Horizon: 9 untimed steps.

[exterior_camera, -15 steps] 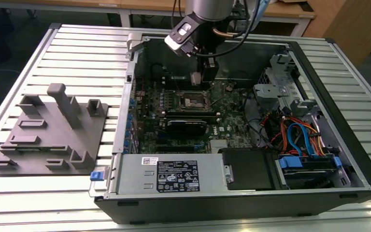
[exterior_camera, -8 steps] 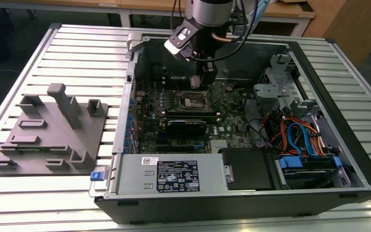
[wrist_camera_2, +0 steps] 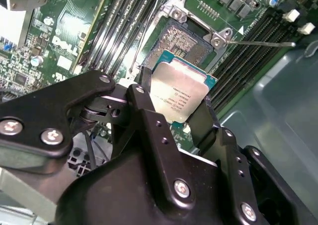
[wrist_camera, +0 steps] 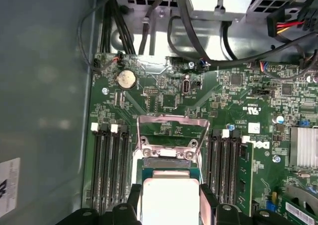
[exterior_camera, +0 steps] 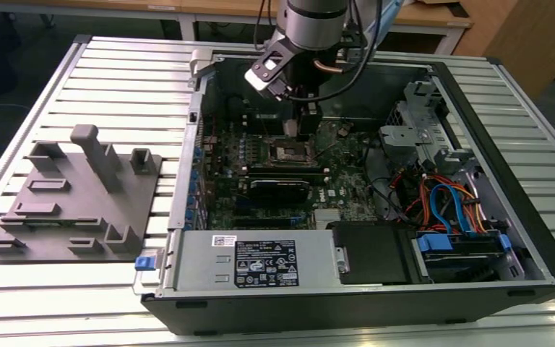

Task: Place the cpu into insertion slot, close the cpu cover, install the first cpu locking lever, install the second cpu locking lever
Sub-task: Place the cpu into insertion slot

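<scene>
The second wrist view shows the insertion slot (wrist_camera_2: 181, 38) bare, its pins exposed. The first wrist view shows the cpu cover (wrist_camera: 171, 119) raised. The gripper (wrist_camera_2: 175, 105) clamps the cpu (wrist_camera_2: 185, 83) by its edges, near the slot and not yet in it. In the exterior view, the arm (exterior_camera: 311, 29) reaches down into the computer case (exterior_camera: 355, 311).

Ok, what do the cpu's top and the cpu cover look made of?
The cpu: top looks like matte silvery metal with an even dull sheen, rimmed by green board, probably laminate. The cpu cover: seemingly thin stamped sheet metal, bright silver finish, glinting along its frame.
</scene>
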Motion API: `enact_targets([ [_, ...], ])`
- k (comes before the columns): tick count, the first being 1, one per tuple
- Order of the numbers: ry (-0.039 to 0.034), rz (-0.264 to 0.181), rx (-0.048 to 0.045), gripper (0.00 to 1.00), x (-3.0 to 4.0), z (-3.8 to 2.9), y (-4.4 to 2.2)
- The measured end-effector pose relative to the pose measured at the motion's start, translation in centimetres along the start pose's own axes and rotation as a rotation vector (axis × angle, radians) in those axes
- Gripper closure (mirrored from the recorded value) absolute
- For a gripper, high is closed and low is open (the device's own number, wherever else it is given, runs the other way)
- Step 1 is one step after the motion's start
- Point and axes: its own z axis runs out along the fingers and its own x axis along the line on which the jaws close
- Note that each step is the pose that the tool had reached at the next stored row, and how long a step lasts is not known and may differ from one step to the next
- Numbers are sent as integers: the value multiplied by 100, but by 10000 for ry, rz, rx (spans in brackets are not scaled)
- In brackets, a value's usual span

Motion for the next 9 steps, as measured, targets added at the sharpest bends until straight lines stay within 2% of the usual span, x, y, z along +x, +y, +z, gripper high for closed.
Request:
enact_targets([
  [5,-24,167,0,46,-1,89,-40],
  [9,-31,260,-1,46,-1,163,-48],
])
